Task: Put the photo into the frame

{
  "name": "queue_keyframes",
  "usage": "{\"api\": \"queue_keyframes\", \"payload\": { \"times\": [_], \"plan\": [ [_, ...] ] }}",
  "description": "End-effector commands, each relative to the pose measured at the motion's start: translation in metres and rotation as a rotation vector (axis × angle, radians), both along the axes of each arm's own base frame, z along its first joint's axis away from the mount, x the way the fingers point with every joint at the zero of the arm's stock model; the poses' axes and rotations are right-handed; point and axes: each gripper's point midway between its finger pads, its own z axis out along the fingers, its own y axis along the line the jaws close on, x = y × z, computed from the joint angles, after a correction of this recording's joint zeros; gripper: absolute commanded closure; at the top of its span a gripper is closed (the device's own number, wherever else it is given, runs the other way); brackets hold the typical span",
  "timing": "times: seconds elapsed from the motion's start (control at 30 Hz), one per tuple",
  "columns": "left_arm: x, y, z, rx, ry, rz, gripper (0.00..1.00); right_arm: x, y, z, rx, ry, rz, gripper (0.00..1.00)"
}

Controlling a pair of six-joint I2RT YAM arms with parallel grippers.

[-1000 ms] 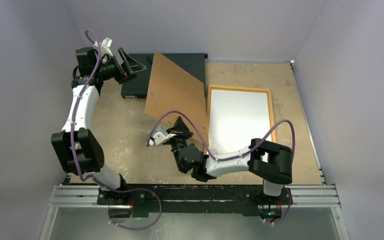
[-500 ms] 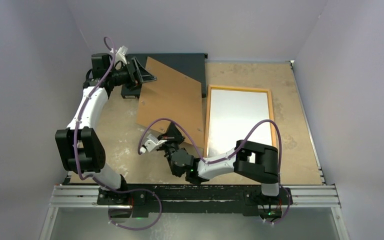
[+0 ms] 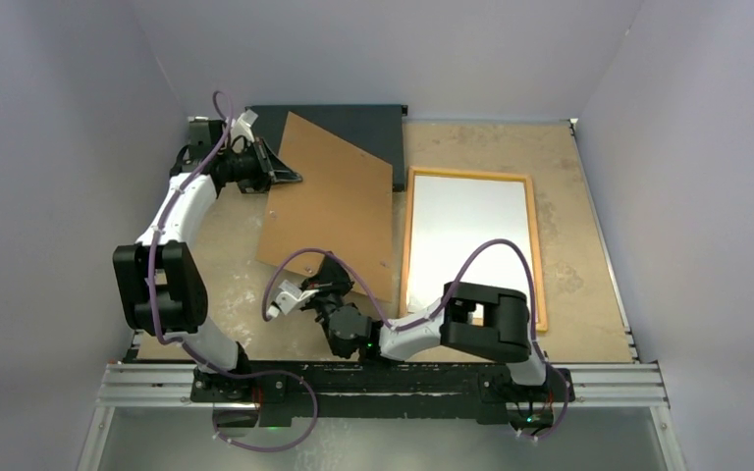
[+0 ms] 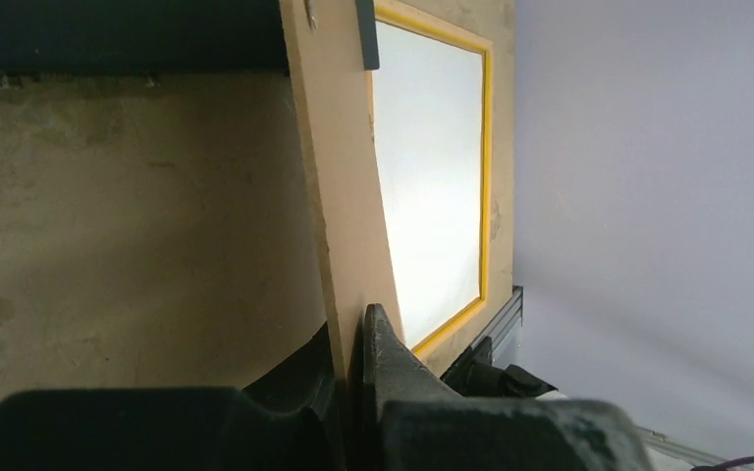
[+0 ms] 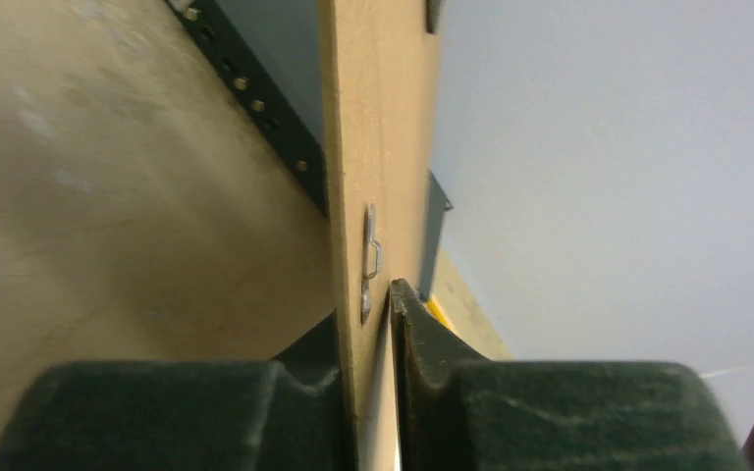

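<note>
The frame (image 3: pixel 408 235), with its yellow-orange border, lies flat on the right of the table. The photo (image 3: pixel 469 235) fills it with its white back up. A brown backing board (image 3: pixel 334 206) tilts over the table to the left of the frame. My left gripper (image 3: pixel 283 175) is shut on the middle of the board's left edge; in the left wrist view both fingers (image 4: pixel 383 343) press the board (image 4: pixel 339 196) edge. My right gripper (image 3: pixel 337 278) straddles the board's near edge. In the right wrist view its jaws stand slightly parted, with a thin gap between one finger (image 5: pixel 407 324) and the board (image 5: pixel 378 147).
A flat black box (image 3: pixel 353 120) sits at the back, partly under the board's far corner. The board carries a small metal clip (image 5: pixel 370 260). Grey walls close in on three sides. The frame (image 4: pixel 482 177) and photo (image 4: pixel 427 177) show beyond the board in the left wrist view.
My left gripper moved right and nearer onto the board's left edge and shut on it. The board swung left and lower. My right gripper drew back toward the near left and loosened its grip.
</note>
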Motion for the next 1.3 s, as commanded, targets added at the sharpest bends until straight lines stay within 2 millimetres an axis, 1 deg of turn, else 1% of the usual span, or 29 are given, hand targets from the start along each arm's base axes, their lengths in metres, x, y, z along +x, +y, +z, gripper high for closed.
{"api": "queue_keyframes", "payload": {
  "times": [0.0, 0.07, 0.1, 0.17, 0.23, 0.3, 0.43, 0.57, 0.67, 0.73, 0.8, 0.83, 0.9, 0.93, 1.0, 1.03, 1.07, 1.1, 1.17, 1.2, 1.27],
  "plan": [
    [0.003, -0.001, 0.004, 0.023, -0.091, -0.053, 1.0, -0.01, 0.011, 0.041, 0.233, -0.016, 0.007, 0.71],
    [0.005, 0.0, 0.007, 0.021, -0.103, -0.044, 1.0, -0.016, 0.015, 0.035, 0.219, -0.016, 0.009, 0.45],
    [0.006, 0.0, 0.01, 0.017, -0.109, -0.038, 1.0, -0.018, 0.015, 0.033, 0.216, -0.019, 0.007, 0.35],
    [0.01, -0.001, 0.017, 0.006, -0.125, -0.027, 1.0, -0.023, 0.016, 0.029, 0.213, -0.031, -0.001, 0.21],
    [0.014, 0.0, 0.025, -0.004, -0.136, -0.006, 1.0, -0.028, 0.02, 0.022, 0.191, -0.038, -0.003, 0.03],
    [0.02, 0.001, 0.035, -0.035, -0.147, 0.016, 1.0, -0.029, 0.024, 0.017, 0.183, -0.026, -0.001, 0.01],
    [0.031, 0.001, 0.056, -0.066, -0.183, 0.023, 1.0, -0.03, 0.023, 0.018, 0.191, -0.025, -0.005, 0.01],
    [0.042, 0.003, 0.083, -0.094, -0.248, 0.022, 1.0, -0.033, 0.023, 0.016, 0.183, -0.003, -0.004, 0.01],
    [0.045, 0.001, 0.108, -0.109, -0.311, 0.003, 1.0, -0.04, 0.027, 0.004, 0.169, 0.081, 0.041, 0.01],
    [0.047, 0.005, 0.126, -0.107, -0.363, 0.001, 1.0, -0.043, 0.03, -0.001, 0.185, 0.163, 0.095, 0.01],
    [0.047, 0.009, 0.145, -0.115, -0.42, -0.012, 1.0, -0.04, 0.027, 0.008, 0.254, 0.245, 0.128, 0.01],
    [0.047, 0.011, 0.153, -0.116, -0.444, -0.018, 1.0, -0.039, 0.028, 0.011, 0.282, 0.322, 0.159, 0.01],
    [0.046, 0.017, 0.171, -0.112, -0.491, -0.025, 1.0, -0.037, 0.036, 0.032, 0.408, 0.486, 0.25, 0.01],
    [0.046, 0.02, 0.177, -0.106, -0.514, -0.023, 1.0, -0.041, 0.045, 0.048, 0.447, 0.557, 0.353, 0.01],
    [0.045, 0.027, 0.19, -0.092, -0.558, -0.018, 1.0, -0.043, 0.049, 0.078, 0.512, 0.664, 0.489, 0.01],
    [0.043, 0.03, 0.195, -0.088, -0.573, -0.017, 1.0, -0.044, 0.051, 0.097, 0.547, 0.708, 0.559, 0.01],
    [0.042, 0.032, 0.199, -0.086, -0.584, -0.018, 1.0, -0.045, 0.05, 0.107, 0.559, 0.757, 0.624, 0.01],
    [0.04, 0.033, 0.201, -0.086, -0.592, -0.022, 1.0, -0.047, 0.05, 0.123, 0.582, 0.807, 0.702, 0.01],
    [0.035, 0.031, 0.205, -0.091, -0.6, -0.036, 1.0, -0.046, 0.043, 0.138, 0.602, 0.895, 0.792, 0.01],
    [0.032, 0.03, 0.206, -0.096, -0.603, -0.044, 1.0, -0.042, 0.037, 0.144, 0.627, 0.938, 0.821, 0.01],
    [0.025, 0.027, 0.208, -0.109, -0.611, -0.062, 1.0, -0.021, 0.012, 0.162, 0.713, 0.988, 0.879, 0.01]
  ]
}}
